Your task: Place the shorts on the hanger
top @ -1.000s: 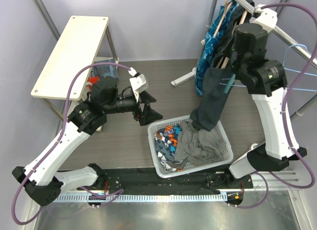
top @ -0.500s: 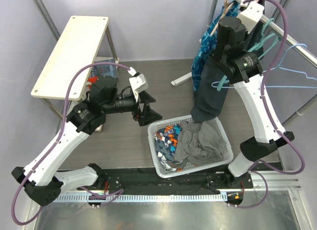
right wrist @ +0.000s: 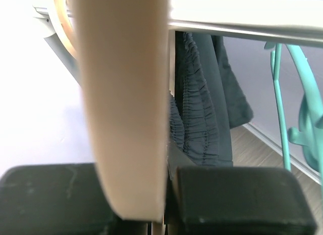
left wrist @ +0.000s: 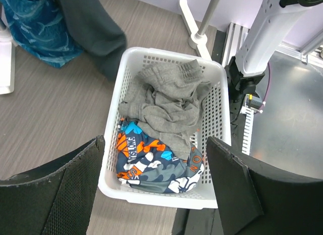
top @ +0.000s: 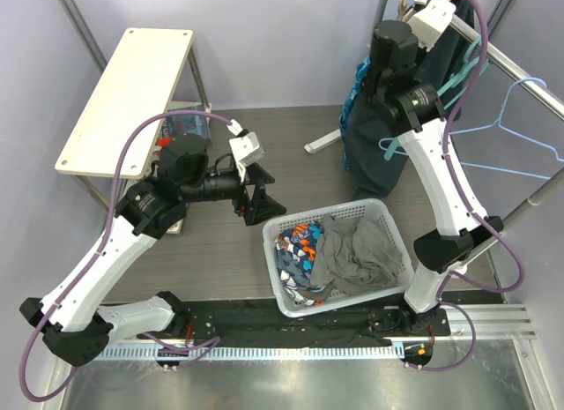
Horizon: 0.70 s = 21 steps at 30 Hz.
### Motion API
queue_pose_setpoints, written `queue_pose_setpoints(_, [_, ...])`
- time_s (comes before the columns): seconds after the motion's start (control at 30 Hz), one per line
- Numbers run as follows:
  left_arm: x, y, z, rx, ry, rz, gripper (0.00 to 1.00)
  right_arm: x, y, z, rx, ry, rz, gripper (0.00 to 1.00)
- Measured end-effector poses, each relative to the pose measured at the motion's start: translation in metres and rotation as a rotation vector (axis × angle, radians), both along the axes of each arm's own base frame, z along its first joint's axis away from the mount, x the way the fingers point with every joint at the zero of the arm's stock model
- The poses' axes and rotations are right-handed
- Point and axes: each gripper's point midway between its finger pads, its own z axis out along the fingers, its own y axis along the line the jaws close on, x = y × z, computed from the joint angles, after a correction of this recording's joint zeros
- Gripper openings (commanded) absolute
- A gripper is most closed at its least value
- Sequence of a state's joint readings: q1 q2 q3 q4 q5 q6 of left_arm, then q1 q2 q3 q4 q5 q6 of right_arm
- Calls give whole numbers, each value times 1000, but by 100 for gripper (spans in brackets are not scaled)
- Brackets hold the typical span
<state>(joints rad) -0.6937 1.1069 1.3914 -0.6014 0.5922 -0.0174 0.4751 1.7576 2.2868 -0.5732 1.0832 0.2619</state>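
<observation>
my left gripper hangs open above the basket at mid-frame, while at the upper right my right gripper pinches the hanger under the rail, with the shorts draped below, so hooking it on looks next.

Grey cloth in white basket

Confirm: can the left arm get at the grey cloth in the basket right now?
Probably yes. The left gripper is open beside the basket, and the grey cloth lies on top, uncovered. The right gripper is up at the rail, shut on the hanger.
</observation>
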Motion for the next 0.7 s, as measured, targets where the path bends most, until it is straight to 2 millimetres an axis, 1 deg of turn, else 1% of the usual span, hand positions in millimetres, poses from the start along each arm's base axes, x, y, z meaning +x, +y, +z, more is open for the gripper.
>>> queue_pose_setpoints(0.07, [-1,1,-2,6,6,1,81,3,1,-1,4,-4,-7,1])
queue_pose_setpoints(0.27, [0,2,-3,28,-1,0,81,7,-8,1,38,-37,-37,1])
queue_pose_setpoints(0.43, [-1,4,-1,31,-2,0,81,12,-30,0,90,-69,-86,1])
queue_pose_setpoints(0.57, [1,3,1,34,-2,6,81,18,-46,-6,135,-74,-97,1])
queue_pose_setpoints(0.7, [3,2,1,36,2,8,81,27,-46,-16,166,-64,-76,1])
